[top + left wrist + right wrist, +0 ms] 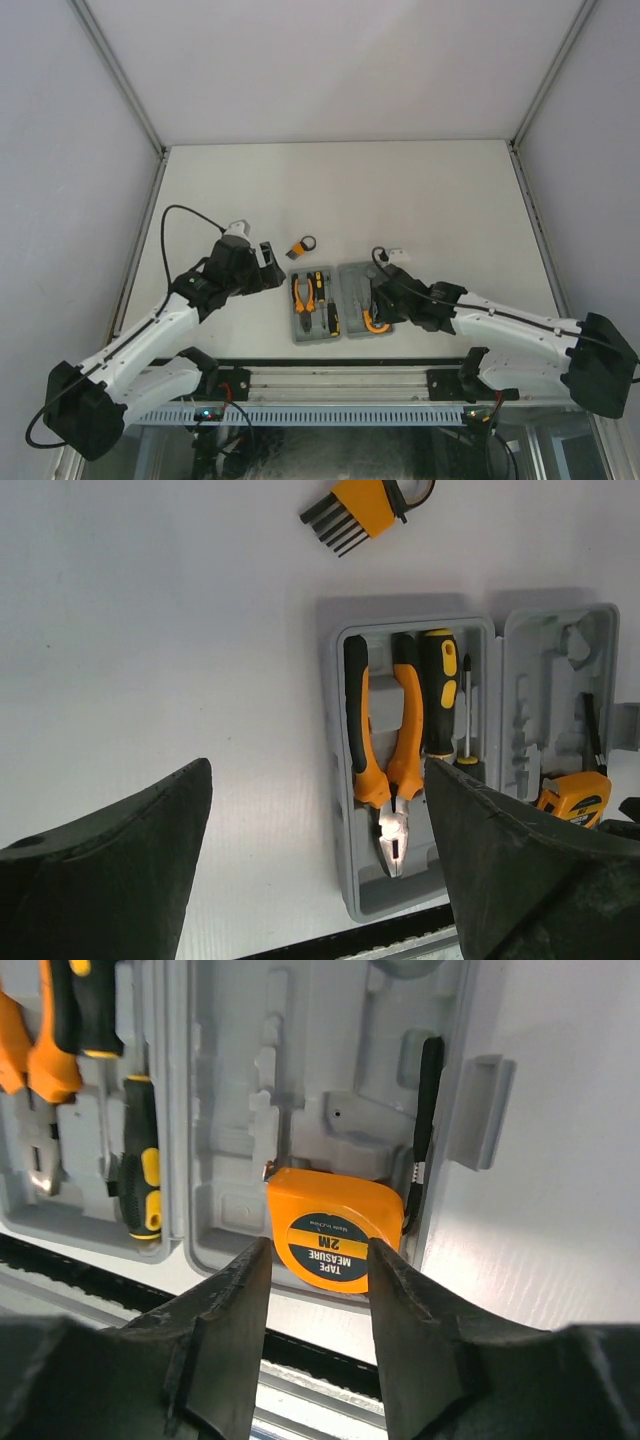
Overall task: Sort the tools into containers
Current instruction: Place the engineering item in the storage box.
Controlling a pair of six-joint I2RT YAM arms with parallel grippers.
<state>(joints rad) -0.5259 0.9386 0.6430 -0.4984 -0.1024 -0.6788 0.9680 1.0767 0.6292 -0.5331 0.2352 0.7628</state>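
Nearest us, the right gripper (pixel 318 1252) is hanging over the near end of the case (pixel 240 1080). Its jaws are standing half-spread at the tape (pixel 335 1222). They are not yet pinching it. Whether they are flanking it or only over it, I cannot tell. The tape is sitting face up in the near corner of the case's right half, close by those fingers.

Moving out, the pliers (pixel 380 740) and screwdrivers (pixel 440 685) are lying lengthwise in the left half (looking well bedded).

Left of the case, the left gripper (pixel 318 810) is hovering over bare table, jaws spread wide and holding nothing.

Farthest out, the hex keys (pixel 362 505) are lying on the table just past the case's far-left corner. They look like the one tool outside the case. Their long axis is running diagonally, with the ring far-right and the key tips near-left. They are lying ahead and slightly right of the left gripper, so the left arm is clearly the nearer one. The right would be reaching across the whole case.
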